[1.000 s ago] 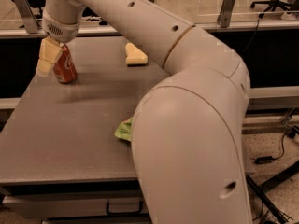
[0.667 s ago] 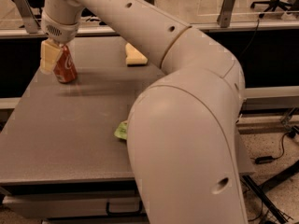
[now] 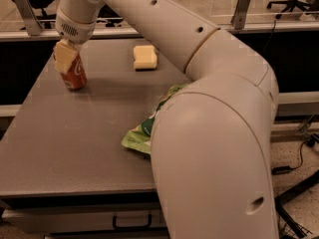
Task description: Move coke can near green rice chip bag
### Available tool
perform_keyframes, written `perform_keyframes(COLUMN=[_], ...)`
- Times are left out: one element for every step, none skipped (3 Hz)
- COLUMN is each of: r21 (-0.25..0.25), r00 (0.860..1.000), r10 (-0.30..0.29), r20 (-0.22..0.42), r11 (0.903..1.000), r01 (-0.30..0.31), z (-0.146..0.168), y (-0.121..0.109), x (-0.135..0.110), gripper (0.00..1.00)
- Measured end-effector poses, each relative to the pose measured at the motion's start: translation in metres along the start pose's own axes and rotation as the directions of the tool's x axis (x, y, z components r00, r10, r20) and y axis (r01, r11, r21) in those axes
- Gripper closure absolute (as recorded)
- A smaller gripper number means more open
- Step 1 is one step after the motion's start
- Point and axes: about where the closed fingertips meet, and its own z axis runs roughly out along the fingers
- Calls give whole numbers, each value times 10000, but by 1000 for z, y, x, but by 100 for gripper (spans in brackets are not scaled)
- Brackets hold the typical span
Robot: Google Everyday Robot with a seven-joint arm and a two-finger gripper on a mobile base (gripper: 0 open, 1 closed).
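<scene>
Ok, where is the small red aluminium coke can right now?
In the camera view, the red aluminium coke can is at the grey table's far left, upright in the gripper, left of the pale yellow sponge block.

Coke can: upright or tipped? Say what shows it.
Upright. The can stands on its base, held in the gripper at the far-left of the table.

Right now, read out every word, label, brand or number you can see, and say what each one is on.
Red aluminium soda can, held at far left in the gripper: white script, too blurred to read.
Light green foil snack bag, mostly hidden behind the robot arm: a pale mark on its dark panel, unreadable.
Pale yellow sponge block: no text.
Nothing here can be quoted.
</scene>
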Motion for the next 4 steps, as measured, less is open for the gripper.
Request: perform_keyframes(r21=[91,111,-140,-345], r00=[9995,9994,9984,9962], r10=[-48,41,553,869], r20=[318,347,150,5], r11=[9999,9999,9984,9956], r01=[45,-45,-551,-869], z=[-42,-68,-94,-105], y=[11,20,30,39], x=[30,62,117,149], gripper=[100,100,100,100])
